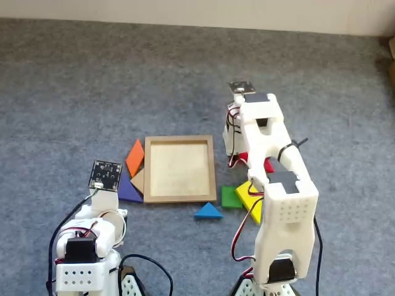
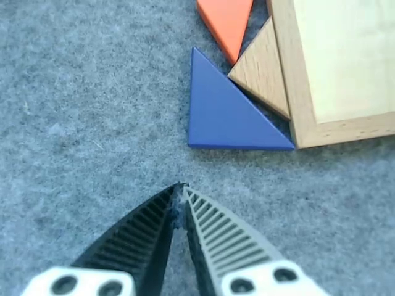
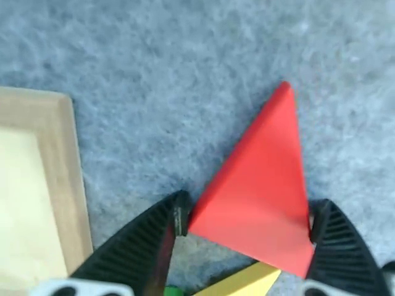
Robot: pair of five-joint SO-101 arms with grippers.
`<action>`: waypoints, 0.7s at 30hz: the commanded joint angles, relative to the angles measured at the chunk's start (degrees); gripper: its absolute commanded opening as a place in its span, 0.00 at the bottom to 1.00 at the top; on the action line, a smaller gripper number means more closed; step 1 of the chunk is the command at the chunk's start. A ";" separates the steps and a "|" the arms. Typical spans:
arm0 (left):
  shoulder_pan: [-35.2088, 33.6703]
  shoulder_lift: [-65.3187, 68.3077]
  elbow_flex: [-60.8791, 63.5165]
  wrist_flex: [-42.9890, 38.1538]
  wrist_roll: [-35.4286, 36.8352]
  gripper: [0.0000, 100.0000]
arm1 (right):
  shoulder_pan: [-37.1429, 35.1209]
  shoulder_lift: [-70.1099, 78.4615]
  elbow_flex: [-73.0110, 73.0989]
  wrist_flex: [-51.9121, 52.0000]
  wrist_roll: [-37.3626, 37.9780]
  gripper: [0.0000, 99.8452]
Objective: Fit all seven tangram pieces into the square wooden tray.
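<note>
The square wooden tray (image 1: 213, 169) lies mid-table with nothing in it. Against its left side lie an orange piece (image 1: 134, 157), a tan triangle (image 1: 138, 180) and a large dark blue triangle (image 1: 128, 190). My left gripper (image 2: 180, 192) is shut and holds nothing, its tip a short way from the dark blue triangle (image 2: 225, 114). To the right of the tray, my right gripper (image 3: 250, 216) is down on the carpet. Its fingers (image 3: 179, 216) press both sides of the red triangle (image 3: 259, 185), which lies flat beside the tray's frame (image 3: 68, 185).
Near the tray's lower right corner lie a small blue triangle (image 1: 208, 211), a green square (image 1: 230, 197) and a yellow piece (image 1: 250, 197), close under the right arm. Open grey carpet stretches above and to the left of the tray.
</note>
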 commanded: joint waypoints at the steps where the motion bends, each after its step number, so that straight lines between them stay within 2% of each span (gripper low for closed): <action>1: 1.01 -2.95 1.10 0.35 0.26 0.00 | 0.66 -0.57 -2.15 1.71 -0.62 0.30; 5: 1.01 -2.95 1.10 0.35 0.26 0.00 | 0.66 -0.66 -2.24 2.86 -0.62 0.25; 21: 1.01 -2.95 1.10 0.35 0.26 0.00 | 0.57 -0.84 -6.02 5.32 0.18 0.25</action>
